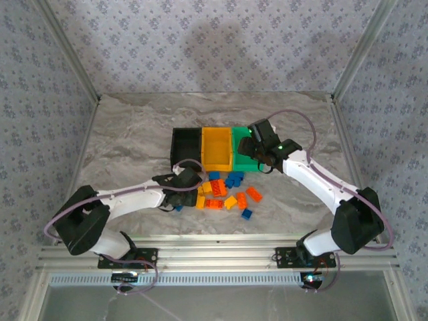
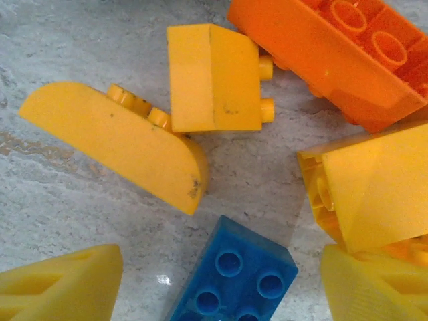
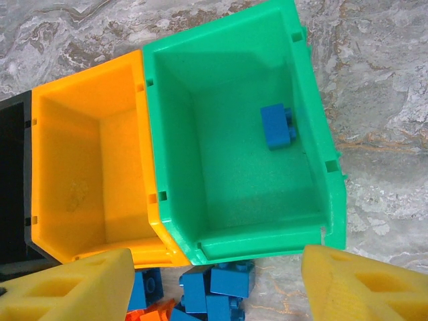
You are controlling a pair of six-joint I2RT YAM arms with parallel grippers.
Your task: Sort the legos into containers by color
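The right gripper [image 3: 217, 287] hangs wide open, holding nothing, above the green bin [image 3: 234, 187], where one blue brick [image 3: 277, 126] lies near a side wall. The left gripper [image 2: 221, 287], fingers also spread wide with nothing gripped, hovers low over loose yellow, orange and blue legos [image 1: 224, 190] scattered on the marble table [image 1: 134, 134] just in front of the bins.

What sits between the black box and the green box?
The yellow-orange box, joined to both, as the top view and right wrist view show.
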